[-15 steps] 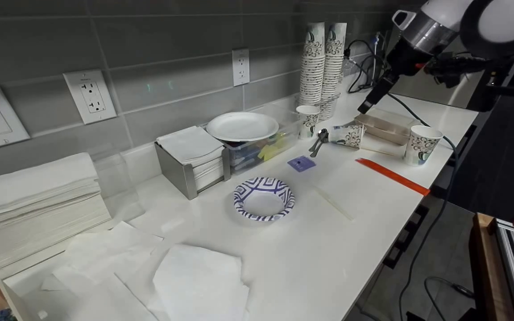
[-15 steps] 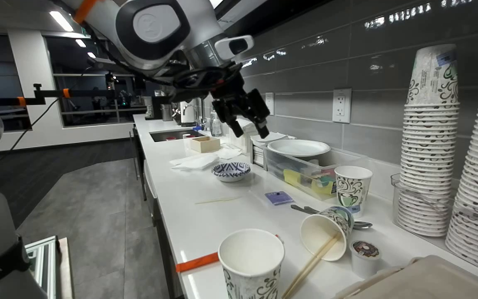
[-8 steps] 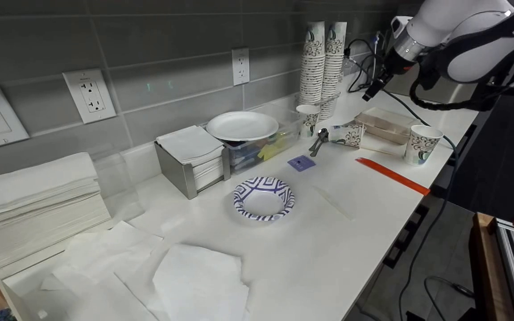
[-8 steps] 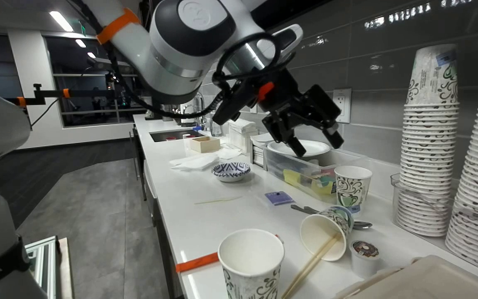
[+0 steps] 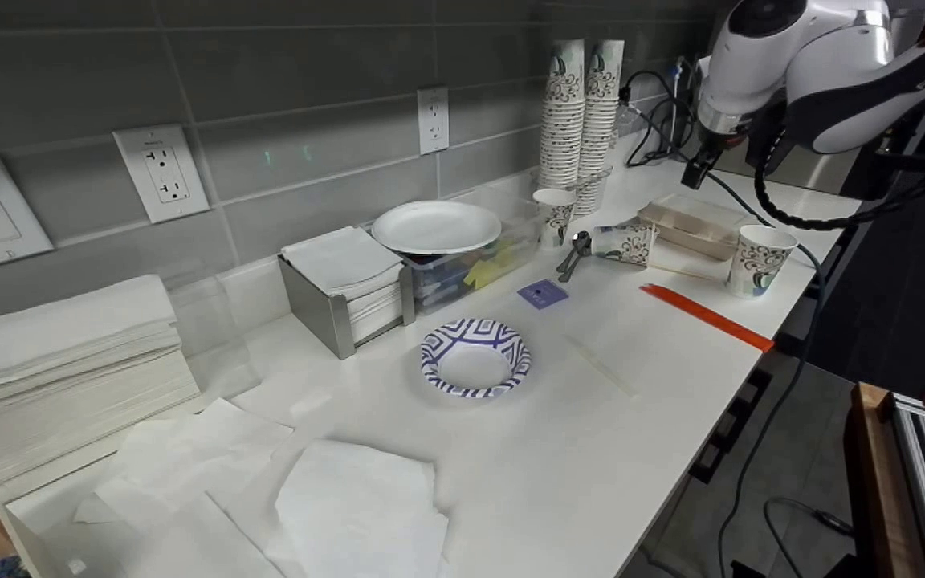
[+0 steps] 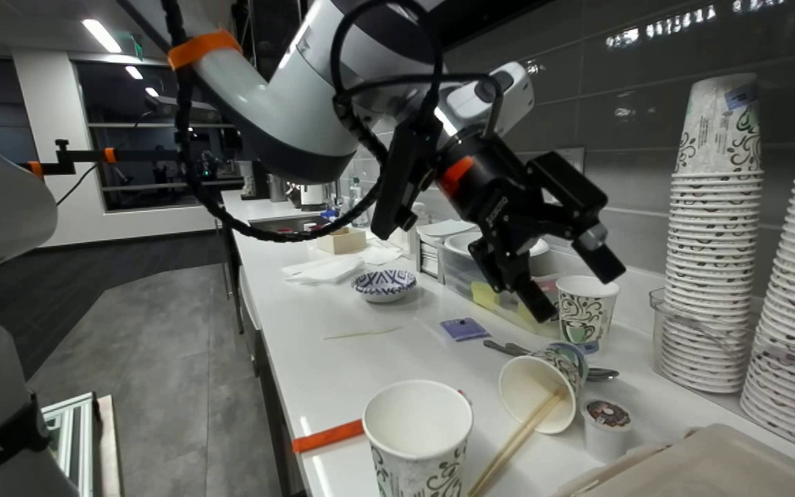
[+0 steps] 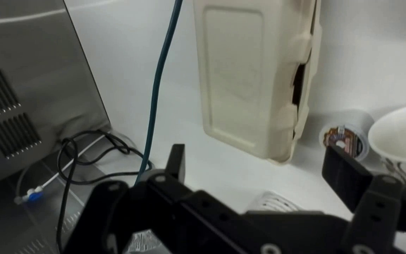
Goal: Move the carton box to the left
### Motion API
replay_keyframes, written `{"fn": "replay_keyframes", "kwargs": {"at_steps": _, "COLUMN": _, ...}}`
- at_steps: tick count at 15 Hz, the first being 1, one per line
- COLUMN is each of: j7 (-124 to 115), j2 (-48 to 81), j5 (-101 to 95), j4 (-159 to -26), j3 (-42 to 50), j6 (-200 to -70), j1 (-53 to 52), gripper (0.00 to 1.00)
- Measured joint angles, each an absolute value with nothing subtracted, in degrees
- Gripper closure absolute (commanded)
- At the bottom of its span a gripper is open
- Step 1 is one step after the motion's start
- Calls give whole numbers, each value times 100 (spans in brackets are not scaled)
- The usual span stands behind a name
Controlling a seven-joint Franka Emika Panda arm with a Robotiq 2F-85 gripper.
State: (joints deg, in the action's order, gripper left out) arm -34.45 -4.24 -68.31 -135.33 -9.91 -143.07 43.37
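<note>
The carton box (image 5: 687, 223) is a light tan, flattish box with rounded edges lying closed on the white counter. It shows partly at the bottom right of an exterior view (image 6: 729, 459) and upright along the top of the wrist view (image 7: 236, 77). My gripper (image 5: 695, 178) hangs above the counter, apart from the box. In an exterior view my gripper (image 6: 575, 288) has its two fingers spread with nothing between them. In the wrist view my gripper (image 7: 259, 162) is open, and the box's near end lies beyond the gap between the fingertips.
A standing paper cup (image 6: 418, 428), a tipped cup (image 6: 542, 386) with chopsticks and a coffee pod (image 6: 606, 428) are near the box. Tall cup stacks (image 5: 563, 128) stand by the wall. A cable (image 7: 157, 77) runs beside the box. A red strip (image 5: 707, 317) and patterned bowl (image 5: 474, 361) lie further along.
My gripper has moved along the counter toward the carton box's end, right in an exterior view and nearer and lower where the cups are in front. It stays open. The box has not moved.
</note>
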Motion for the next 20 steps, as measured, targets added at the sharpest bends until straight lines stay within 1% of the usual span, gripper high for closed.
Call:
{"fn": "replay_keyframes", "kwargs": {"at_steps": 3, "j7": -3813, "j2": 17, "j5": -6880, "j4": -13489, "j3": -380, "j6": -13633, "j1": 3372, "gripper": 0}}
{"fn": "replay_keyframes", "kwargs": {"at_steps": 7, "j7": -3911, "j2": 582, "j5": -6669, "j4": -13209, "j3": 451, "j6": -13547, "j1": 2511, "gripper": 0}}
{"fn": "replay_keyframes", "kwargs": {"at_steps": 11, "j7": -3883, "j2": 972, "j5": -6323, "j4": -12863, "j3": 916, "j6": -13548, "j1": 2147, "gripper": 0}}
{"fn": "replay_keyframes", "kwargs": {"at_steps": 16, "j7": -3704, "j2": 1345, "j5": -5947, "j4": -12553, "j3": 1195, "j6": -13576, "j1": 1993, "gripper": 0}}
{"fn": "replay_keyframes", "kwargs": {"at_steps": 17, "j7": -3636, "j2": 1410, "j5": -5886, "j4": -12493, "j3": 1227, "j6": -13579, "j1": 1985, "gripper": 3}}
{"fn": "replay_keyframes", "kwargs": {"at_steps": 18, "j7": -3562, "j2": 1469, "j5": -5839, "j4": -12438, "j3": 1255, "j6": -13579, "j1": 1978, "gripper": 19}}
{"fn": "replay_keyframes", "kwargs": {"at_steps": 19, "j7": -3484, "j2": 1517, "j5": -5792, "j4": -12393, "j3": 1280, "j6": -13580, "j1": 1971, "gripper": 28}}
{"fn": "replay_keyframes", "kwargs": {"at_steps": 20, "j7": -3413, "j2": 1561, "j5": -5733, "j4": -12347, "j3": 1298, "j6": -13588, "j1": 1967, "gripper": 30}}
